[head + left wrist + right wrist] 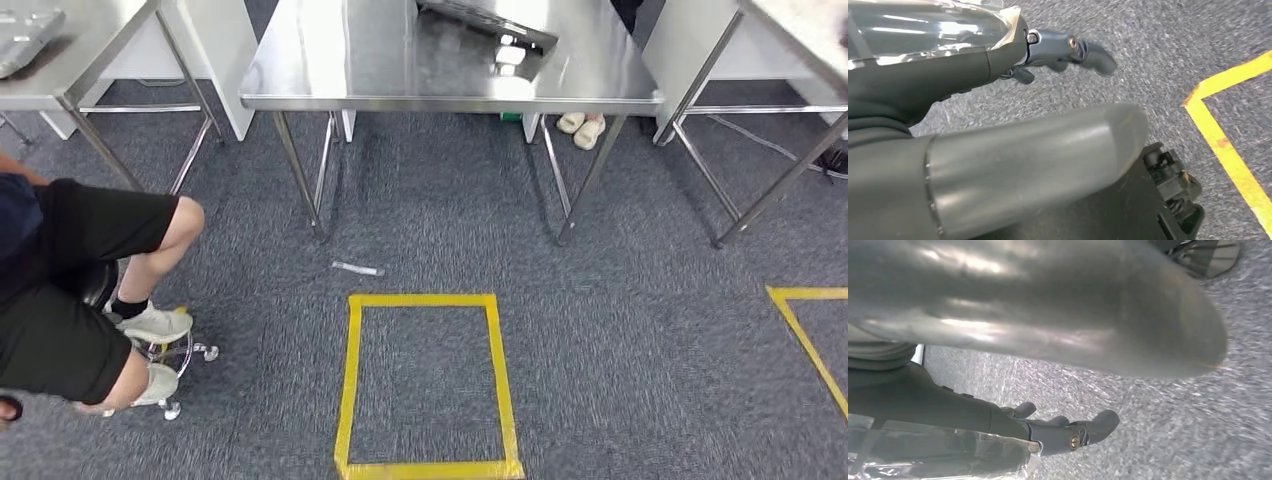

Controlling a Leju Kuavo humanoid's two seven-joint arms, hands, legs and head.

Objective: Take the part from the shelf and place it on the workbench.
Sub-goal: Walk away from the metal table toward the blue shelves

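My hands are wrapped in clear film, held low over the grey carpet. In the left wrist view my left hand (948,75) is empty, with dark fingers (1083,50) stretched past the film's edge and the thick thumb standing apart. The right wrist view shows my empty right hand (948,410), whose fingers (1088,427) also reach beyond the film. The steel workbench (330,60) stands straight ahead in the head view, beyond a stretch of carpet.
A person (80,280) sits on a wheeled stool at the left. A yellow tape square (425,385) marks the floor before the workbench, with another tape corner (800,320) at the right. Steel tables (60,60) (800,30) flank it. A flat metal piece (490,25) lies on the workbench.
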